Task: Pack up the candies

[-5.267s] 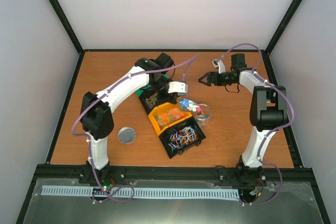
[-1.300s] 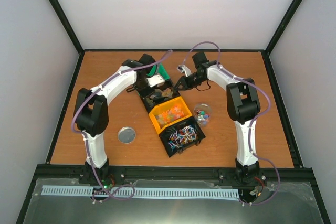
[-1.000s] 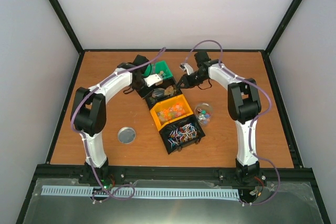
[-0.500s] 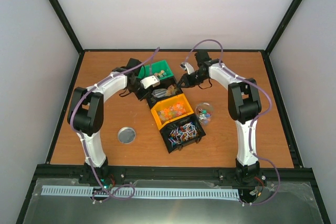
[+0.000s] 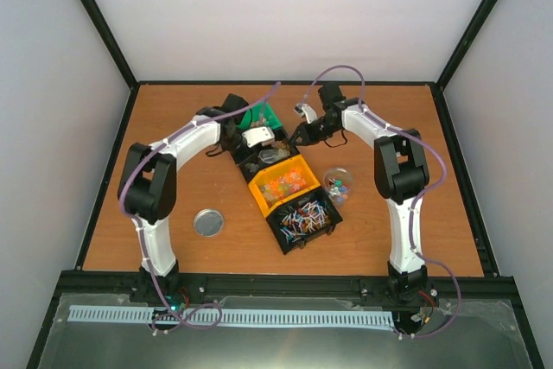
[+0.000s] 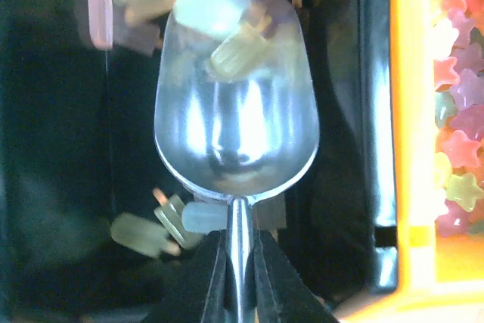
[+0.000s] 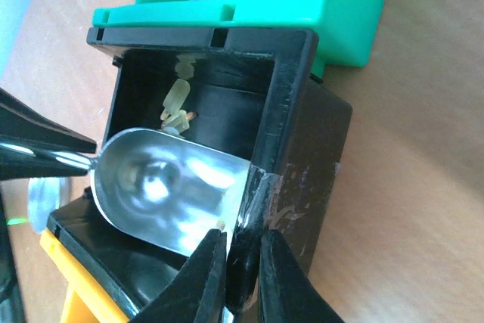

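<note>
Pale lolly-shaped candies [image 6: 215, 5] lie blurred at the 12 o'clock end of a black bin [image 7: 302, 107]. A few sit at the lip of a metal scoop [image 6: 236, 126] whose bowl rests inside that bin, and more lie at 7 o'clock of the bowl. The left gripper [image 6: 240, 241] is pinched tight on the scoop's thin handle. The right gripper [image 7: 243, 238] is clamped on the black bin's taped wall, one finger inside and one outside. Seen from above, four bins touch in a row running from 11 o'clock to 5 o'clock on the desk [image 5: 346, 252]. They are a green bin [image 5: 268, 114] with a few sweets, the black bin, an orange bin [image 5: 257, 192] of star-shaped candies [image 6: 454, 149], and a second black bin [image 5: 292, 244] of red-blue-white candies [image 5: 300, 213]. A clear jar [image 5: 337, 186] holding mixed sweets stands just at 3 o'clock of the orange bin. A round silver lid [image 5: 208, 223] lies apart at 8 o'clock of the row.
</note>
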`<state>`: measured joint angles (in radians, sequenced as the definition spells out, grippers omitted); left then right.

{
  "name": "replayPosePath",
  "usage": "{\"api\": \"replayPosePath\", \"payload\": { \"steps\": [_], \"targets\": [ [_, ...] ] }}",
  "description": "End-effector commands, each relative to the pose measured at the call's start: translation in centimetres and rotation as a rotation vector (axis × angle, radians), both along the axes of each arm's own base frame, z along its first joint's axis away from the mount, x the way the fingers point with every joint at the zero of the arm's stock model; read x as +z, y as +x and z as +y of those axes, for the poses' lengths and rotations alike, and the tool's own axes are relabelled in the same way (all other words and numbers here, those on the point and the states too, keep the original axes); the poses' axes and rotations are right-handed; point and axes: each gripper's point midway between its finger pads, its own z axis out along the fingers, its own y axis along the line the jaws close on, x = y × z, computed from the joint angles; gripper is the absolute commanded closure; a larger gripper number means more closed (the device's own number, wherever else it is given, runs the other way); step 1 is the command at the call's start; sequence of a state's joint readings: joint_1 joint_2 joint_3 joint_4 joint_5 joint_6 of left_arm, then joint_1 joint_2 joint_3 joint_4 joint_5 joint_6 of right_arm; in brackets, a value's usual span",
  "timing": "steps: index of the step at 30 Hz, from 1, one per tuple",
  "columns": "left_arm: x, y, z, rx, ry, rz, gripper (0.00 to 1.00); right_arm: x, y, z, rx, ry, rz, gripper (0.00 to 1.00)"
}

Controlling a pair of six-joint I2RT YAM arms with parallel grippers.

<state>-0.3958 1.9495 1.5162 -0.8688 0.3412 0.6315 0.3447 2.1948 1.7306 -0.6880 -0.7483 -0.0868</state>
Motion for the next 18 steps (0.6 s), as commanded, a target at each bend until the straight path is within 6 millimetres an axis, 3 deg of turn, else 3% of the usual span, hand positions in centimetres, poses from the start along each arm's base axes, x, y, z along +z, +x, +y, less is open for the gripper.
{"api": "replayPosePath", "payload": {
  "steps": [1, 3, 6, 9, 13, 18],
  "targets": [
    [0.9, 0.0, -1.2, -0.083, -0.062, -0.105, 0.99, -3.8, -3.7, 1.8, 0.122, -0.045, 0.069, 0.97],
    [-0.7, 1.9, 0.4, 0.009, -0.027, -0.037, 0.99, -3.9, -3.8, 1.7, 0.119, -0.046, 0.073, 0.97],
    [-1.1, 3.7, 0.3, 0.089, -0.044, -0.009, 0.99, -4.0, -3.7, 1.7, 0.112, -0.048, 0.075, 0.97],
    [-0.9, 3.4, -1.1, 0.117, -0.164, -0.010, 0.99, -4.1, -3.5, 1.7, 0.107, -0.054, 0.074, 0.97],
    [-1.9, 3.3, -1.4, 0.146, -0.202, -0.005, 0.99, -4.1, -3.7, 1.6, 0.108, -0.057, 0.076, 0.97],
    [-0.2, 3.4, -1.1, 0.140, -0.297, -0.037, 0.99, -4.2, -3.8, 1.5, 0.106, -0.063, 0.077, 0.97]
  ]
}}
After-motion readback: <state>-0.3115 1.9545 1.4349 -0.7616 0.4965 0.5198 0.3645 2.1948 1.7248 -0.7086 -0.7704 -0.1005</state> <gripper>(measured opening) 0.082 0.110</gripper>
